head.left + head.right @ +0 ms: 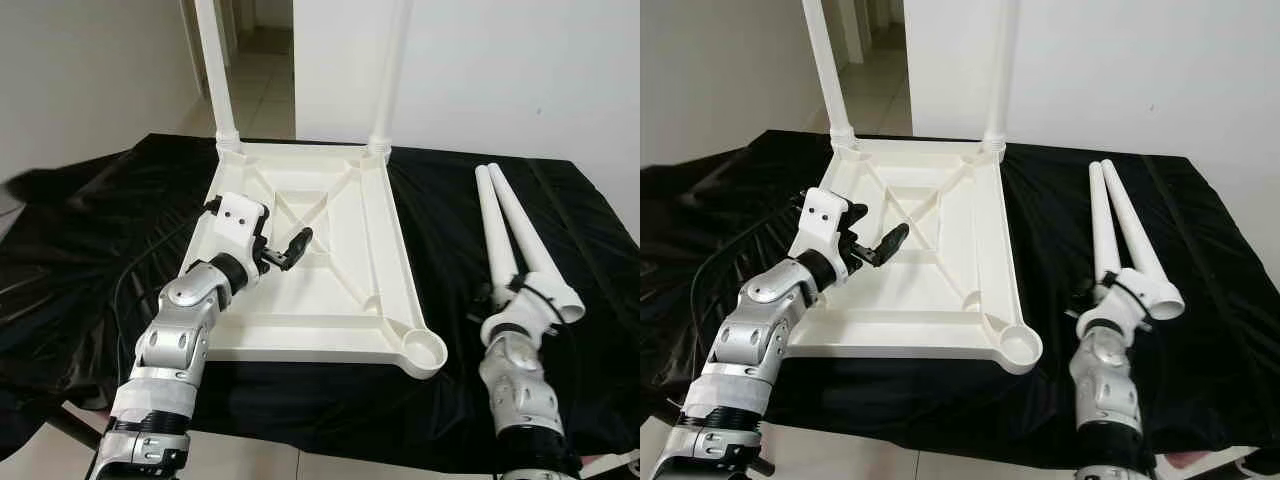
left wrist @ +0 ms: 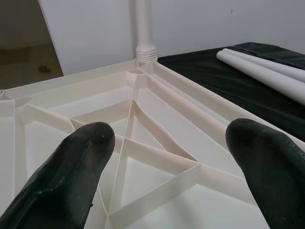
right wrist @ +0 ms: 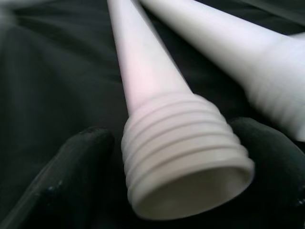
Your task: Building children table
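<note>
A white plastic table top (image 1: pixel 300 345) lies upside down on a black cloth, ribs facing up. Two white legs (image 1: pixel 215 70) (image 1: pixel 392 70) stand screwed into its far corners. The near right corner socket (image 1: pixel 423 350) is empty. My left gripper (image 1: pixel 285 250) hovers open over the table top's ribbed middle (image 2: pixel 143 143), holding nothing. Two loose legs (image 1: pixel 495 230) (image 1: pixel 525 225) lie side by side on the cloth to the right. My right gripper (image 1: pixel 520 300) is open, with a finger on each side of the threaded end (image 3: pixel 186 157) of the left loose leg.
The black cloth (image 1: pixel 100 230) covers the whole work surface and hangs over its front edge. A white wall stands behind, with a doorway (image 1: pixel 260 60) at the back left. A black cable (image 1: pixel 125 290) runs along my left arm.
</note>
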